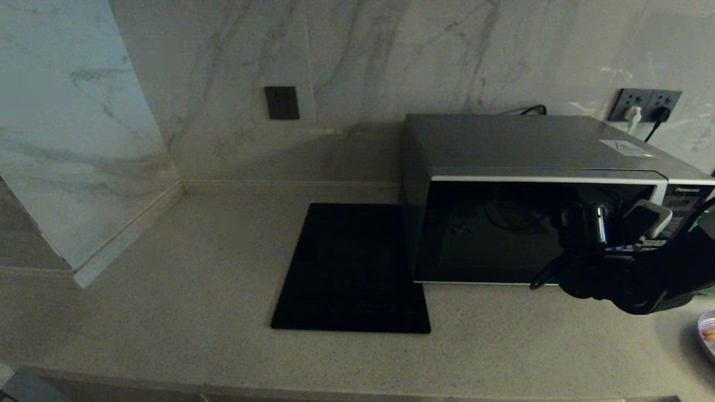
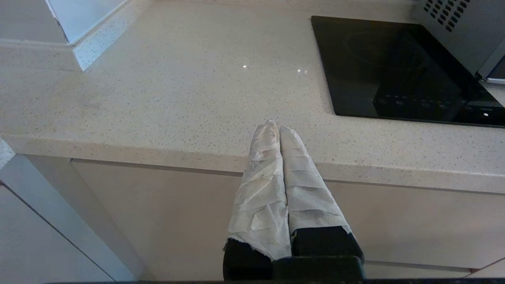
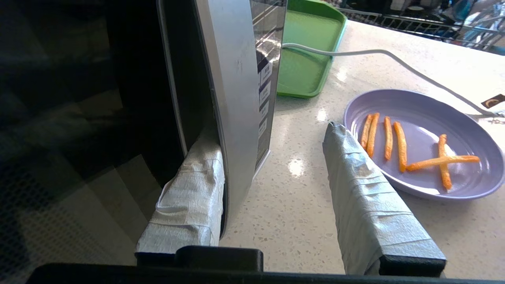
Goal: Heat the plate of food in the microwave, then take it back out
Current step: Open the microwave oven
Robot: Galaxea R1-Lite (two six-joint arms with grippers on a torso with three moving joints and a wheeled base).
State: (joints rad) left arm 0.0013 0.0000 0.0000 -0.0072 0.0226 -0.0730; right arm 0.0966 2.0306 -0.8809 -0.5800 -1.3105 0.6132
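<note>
The silver-grey microwave (image 1: pixel 536 151) stands at the right of the counter, and its black glass door (image 1: pixel 491 229) looks closed. My right gripper (image 1: pixel 623 220) is open at the door's right edge. In the right wrist view, one taped finger (image 3: pixel 193 189) is tucked behind the curved silver trim (image 3: pixel 232 98). The other finger (image 3: pixel 363 189) hangs free over the counter. The lilac plate (image 3: pixel 424 118) with orange food sticks (image 3: pixel 400 146) rests on the counter just right of the microwave, barely showing in the head view (image 1: pixel 708 329). My left gripper (image 2: pixel 276 128) is shut and empty, parked in front of the counter's edge.
A flat black slab (image 1: pixel 352 268) lies on the counter left of the microwave. Beyond the plate sits a green tray (image 3: pixel 307 59), with a white cable (image 3: pixel 394 59) running past it. Wall sockets (image 1: pixel 645 103) with plugs are behind the microwave. A marble wall corner juts in at the far left.
</note>
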